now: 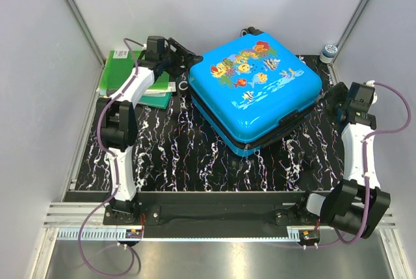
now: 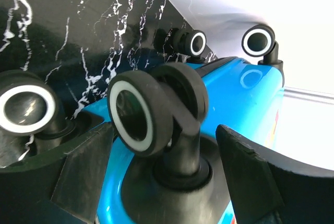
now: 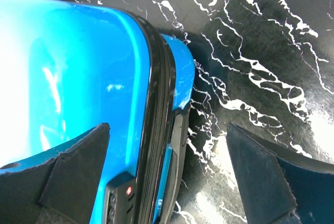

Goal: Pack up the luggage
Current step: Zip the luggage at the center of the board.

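Far left, a stack of green folders (image 1: 120,71) lies at the back corner of the black, white-veined mat (image 1: 175,155). Just beside them, my left gripper (image 2: 164,130) reaches to the rear left corner of the luggage (image 1: 257,90). Its jaws are spread wide and hold nothing. In the left wrist view a black caster wheel (image 2: 136,112) with a white ring stands between my two fingers (image 2: 83,172), clear of both pads. Three more wheels show around it.

At centre, the bright-blue hard-shell suitcase lies flat on the mat, turned at an angle. Its fish-and-coral print faces up and its two shells are together.

To the right, my right gripper (image 3: 168,127) hangs at the case's right-hand side, jaws fully apart and empty. One finger sits above the blue shell and the other above the mat, with the dark zip seam (image 3: 154,130) between them. I cannot tell whether either pad touches the case.

Far right, a small round blue-and-white object (image 1: 329,50) sits in the back corner.
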Robot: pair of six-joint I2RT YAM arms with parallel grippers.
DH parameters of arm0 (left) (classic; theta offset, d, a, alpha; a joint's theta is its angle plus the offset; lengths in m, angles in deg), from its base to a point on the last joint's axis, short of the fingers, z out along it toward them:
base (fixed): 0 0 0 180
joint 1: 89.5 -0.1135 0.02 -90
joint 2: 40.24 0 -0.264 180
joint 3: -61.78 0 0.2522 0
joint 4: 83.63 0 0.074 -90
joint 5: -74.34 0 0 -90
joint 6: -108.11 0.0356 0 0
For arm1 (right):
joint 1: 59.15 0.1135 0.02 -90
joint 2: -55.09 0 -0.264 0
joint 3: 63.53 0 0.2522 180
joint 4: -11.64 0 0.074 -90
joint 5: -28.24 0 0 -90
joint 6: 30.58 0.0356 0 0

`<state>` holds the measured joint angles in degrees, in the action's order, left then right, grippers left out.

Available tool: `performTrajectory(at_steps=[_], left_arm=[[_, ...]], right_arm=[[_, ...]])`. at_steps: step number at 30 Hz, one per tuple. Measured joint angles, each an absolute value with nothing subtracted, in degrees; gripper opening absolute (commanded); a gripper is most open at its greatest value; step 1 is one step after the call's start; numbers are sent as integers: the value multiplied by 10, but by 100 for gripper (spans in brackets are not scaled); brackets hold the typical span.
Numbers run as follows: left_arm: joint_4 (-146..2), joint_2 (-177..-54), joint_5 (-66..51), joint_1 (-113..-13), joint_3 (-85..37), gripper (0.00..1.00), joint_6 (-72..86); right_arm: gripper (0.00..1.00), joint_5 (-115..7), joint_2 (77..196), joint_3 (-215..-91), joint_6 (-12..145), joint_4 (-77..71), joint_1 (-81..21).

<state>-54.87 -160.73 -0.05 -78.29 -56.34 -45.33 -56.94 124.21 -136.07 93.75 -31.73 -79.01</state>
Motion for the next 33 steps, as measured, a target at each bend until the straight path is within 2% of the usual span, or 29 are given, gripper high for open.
performTrajectory(at_steps=[2, 5, 6, 9, 10, 13, 18, 21, 26, 33], left_arm=[[-550, -1620, -1, -779, -575, 83, -462], [-552, -1640, -2, -771, -587, 69, -475], [-554, -1646, -2, -768, -587, 55, -479], [-573, -1651, -4, -763, -587, 30, -497], [-575, -1651, -5, -762, -587, 14, -502], [-598, -1637, -1, -759, -575, 0, -512], [-665, -1621, 13, -763, -522, 0, -525], [-702, -1604, 12, -763, -486, 0, -534], [-726, -1577, 7, -765, -449, 0, -545], [-725, -1557, 7, -765, -442, 0, -555]], right_arm=[[99, -565, 1234, -1361, 937, -321, -790], [99, -560, 1219, -1360, 937, -323, -790], [98, -556, 1212, -1358, 937, -322, -790], [98, -539, 1191, -1343, 937, -322, -790], [98, -530, 1180, -1334, 937, -322, -790], [93, -492, 1144, -1301, 935, -326, -790], [88, -421, 1068, -1258, 922, -335, -775], [87, -405, 1019, -1245, 915, -337, -728], [84, -426, 993, -1232, 914, -335, -574], [83, -509, 1033, -1190, 941, -329, -373]])
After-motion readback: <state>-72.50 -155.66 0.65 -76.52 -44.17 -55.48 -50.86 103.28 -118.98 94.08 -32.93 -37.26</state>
